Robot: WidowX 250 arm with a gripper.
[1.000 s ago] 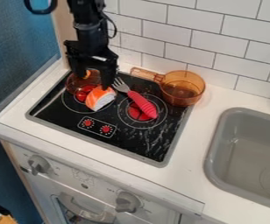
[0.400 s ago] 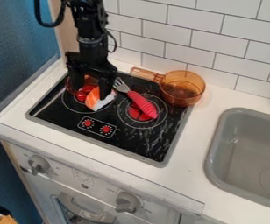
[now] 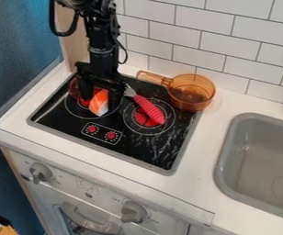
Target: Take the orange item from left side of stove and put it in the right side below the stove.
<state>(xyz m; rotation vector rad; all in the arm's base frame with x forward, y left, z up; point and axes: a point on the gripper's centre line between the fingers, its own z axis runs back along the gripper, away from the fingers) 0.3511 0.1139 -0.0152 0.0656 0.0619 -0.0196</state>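
Observation:
The black gripper point(image 3: 100, 97) hangs low over the left burner of the stove point(image 3: 132, 149), its fingers apart. Between them, at the tips, lies the orange and white sushi-like piece point(image 3: 99, 103); the right finger covers part of its right side. The piece rests on the black stove top at the left burner.
An amber see-through dish point(image 3: 75, 87) is partly hidden behind the gripper. Close on the right lies a fork with a red handle point(image 3: 149, 110). An amber pan point(image 3: 192, 92) stands at the stove's back right corner, and a grey sink point(image 3: 260, 160) is farther right.
The gripper has moved down, so its fingers now stand on either side of the orange and white piece. The fork and pan stay put.

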